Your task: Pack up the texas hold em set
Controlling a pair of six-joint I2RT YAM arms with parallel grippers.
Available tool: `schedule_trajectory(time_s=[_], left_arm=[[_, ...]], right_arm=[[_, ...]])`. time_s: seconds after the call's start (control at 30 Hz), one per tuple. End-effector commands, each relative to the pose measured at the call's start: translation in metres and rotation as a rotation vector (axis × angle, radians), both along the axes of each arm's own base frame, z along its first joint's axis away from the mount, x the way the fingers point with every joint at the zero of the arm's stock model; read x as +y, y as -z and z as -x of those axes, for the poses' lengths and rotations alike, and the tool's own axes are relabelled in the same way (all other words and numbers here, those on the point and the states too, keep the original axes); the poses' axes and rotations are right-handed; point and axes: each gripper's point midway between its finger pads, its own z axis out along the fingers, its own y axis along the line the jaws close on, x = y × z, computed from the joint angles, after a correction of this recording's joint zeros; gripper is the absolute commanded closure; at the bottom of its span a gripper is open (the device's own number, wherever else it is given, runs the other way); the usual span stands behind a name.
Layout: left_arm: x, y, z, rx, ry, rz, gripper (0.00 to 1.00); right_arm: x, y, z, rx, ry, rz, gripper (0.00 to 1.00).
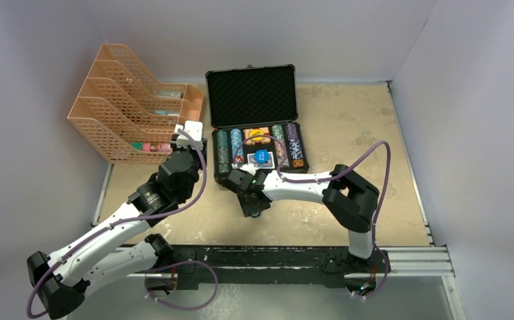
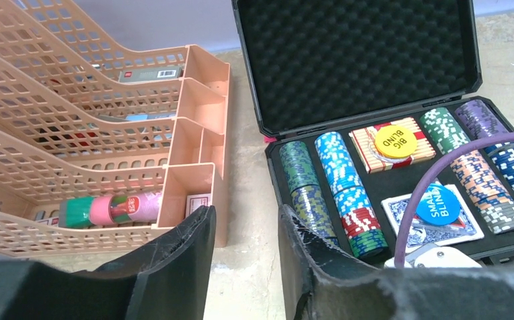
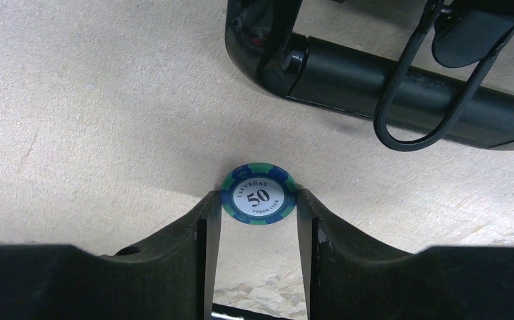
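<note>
Poker chip [image 3: 259, 195] pinched by right gripper [image 3: 259, 203], rim partly covered.

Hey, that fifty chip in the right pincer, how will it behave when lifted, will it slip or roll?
The 50 chip looks rigid, so it probably won't bend. The right pincer pinches only its thin rim, so it may pivot or slip out. Being round, it could roll if dropped on edge.

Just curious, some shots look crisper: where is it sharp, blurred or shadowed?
Right wrist view: sharpest, the "50" on the poker chip reads clearly; a soft shadow rings it. Left wrist view: the yellow BIG BLIND button is legible, the left tool itself fuzzy. Top view: even light, no glare, chip print unreadable.
</note>
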Motion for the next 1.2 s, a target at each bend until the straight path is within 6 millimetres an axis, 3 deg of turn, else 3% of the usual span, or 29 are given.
schedule_trajectory(time_s=[0.0,0.1,0.2,0.23,0.4,0.6,0.73,0.93,1.1,1.17], left_arm=[[0.003,-0.014,0.0,-0.07,-0.017,0.081,0.58],[0.008,-0.017,0.001,-0.087,-0.049,0.136,0.52],[0.013,-0.018,0.003,-0.075,-0.099,0.198,0.35],[0.014,-0.019,0.004,-0.066,-0.113,0.219,0.34],[-0.015,-0.012,0.007,-0.002,0.055,0.205,0.32],[-0.038,-0.012,0.009,0.028,0.146,0.271,0.32],[-0.078,-0.014,0.013,0.106,0.314,0.302,0.32],[-0.129,0.015,0.016,0.205,0.469,0.455,0.36],[-0.157,0.015,0.022,0.206,0.579,0.588,0.44],[-0.159,0.016,0.022,0.198,0.578,0.628,0.48]], right_arm=[[-0.048,0.05,0.021,0.095,0.001,0.21,0.62],[-0.039,0.032,0.01,0.033,0.019,0.163,0.63],[-0.027,-0.001,-0.007,-0.065,0.055,0.079,0.62],[-0.024,-0.013,-0.012,-0.096,0.072,0.047,0.62],[-0.023,-0.067,-0.038,-0.221,0.183,-0.108,0.61],[-0.036,-0.117,-0.074,-0.306,0.373,-0.334,0.6],[-0.039,-0.145,-0.094,-0.352,0.468,-0.494,0.6],[-0.029,-0.189,-0.111,-0.369,0.519,-0.731,0.59],[-0.031,-0.204,-0.113,-0.328,0.532,-0.871,0.59],[-0.033,-0.208,-0.114,-0.313,0.54,-0.907,0.59]])
